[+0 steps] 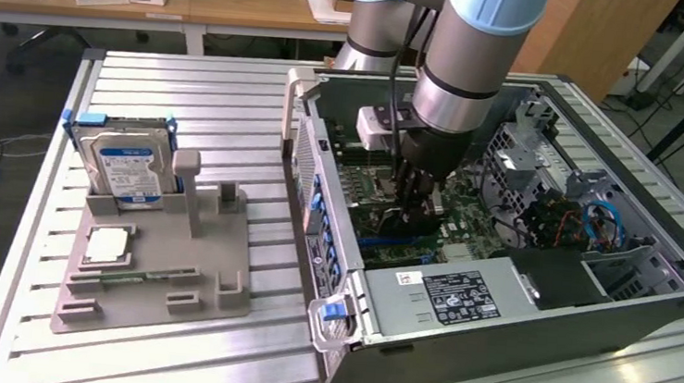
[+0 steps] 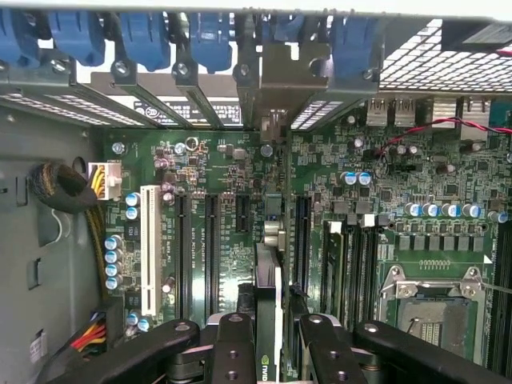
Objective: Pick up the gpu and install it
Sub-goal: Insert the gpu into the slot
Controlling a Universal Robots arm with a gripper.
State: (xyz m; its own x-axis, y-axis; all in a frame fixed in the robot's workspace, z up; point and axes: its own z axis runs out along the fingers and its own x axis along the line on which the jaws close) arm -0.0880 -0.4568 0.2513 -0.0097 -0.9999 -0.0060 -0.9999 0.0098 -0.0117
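Observation:
The gpu is seen edge-on as a thin dark card running down the green motherboard, in line with a long black slot. Its silver bracket stands at the case's rear slot openings. My gripper is shut on the gpu, one black finger on each side of the card. In the exterior view my gripper reaches straight down into the open computer case, low over the motherboard, and the card between the fingers is mostly hidden by them.
A grey fixture on the exterior view's left holds a blue-labelled hard drive, a processor chip and a green RAM stick. The power supply and drive cage crowd the case. Blue slot clips line the rear wall.

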